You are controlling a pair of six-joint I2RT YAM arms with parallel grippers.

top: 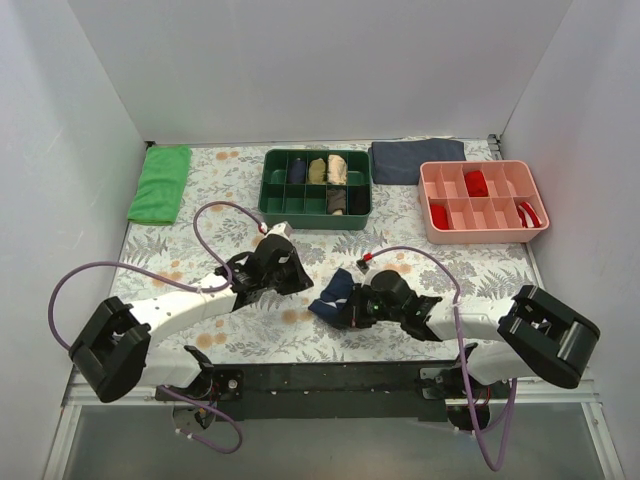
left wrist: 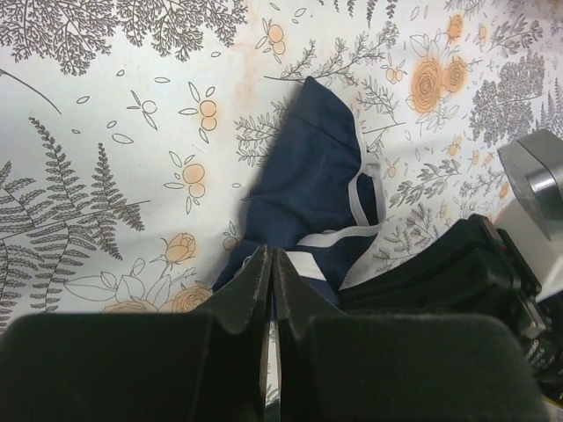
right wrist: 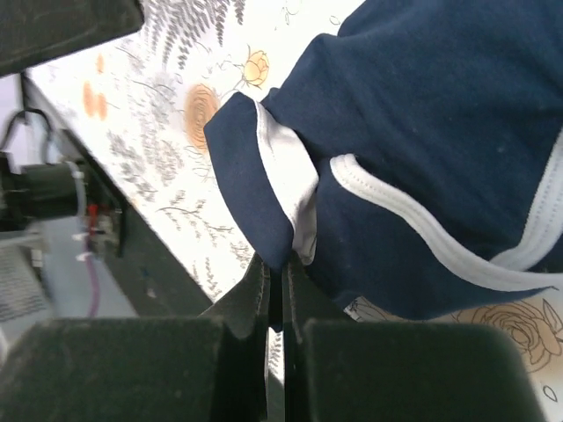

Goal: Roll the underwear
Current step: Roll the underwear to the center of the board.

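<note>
Clenching soft navy underwear (right wrist: 422, 132) (white piping): right pincer (right wrist: 277, 268) | left pincer (left wrist: 270, 259): closed

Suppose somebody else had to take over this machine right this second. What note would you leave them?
Left gripper: shut, seemingly empty, close beside the underwear.
Right gripper: shut on a white-edged fold of the underwear.
Underwear: bunched on the flowered table, between the two grippers.
Done: one edge pinched.
Left: the whole roll; no tidy roll yet.

Left arm (top: 180, 305) and right arm (top: 470, 322) reach low toward each other; left claw (left wrist: 271, 264) closed tight, right claw (right wrist: 281, 277) pinching underwear (right wrist: 422, 132).
</note>
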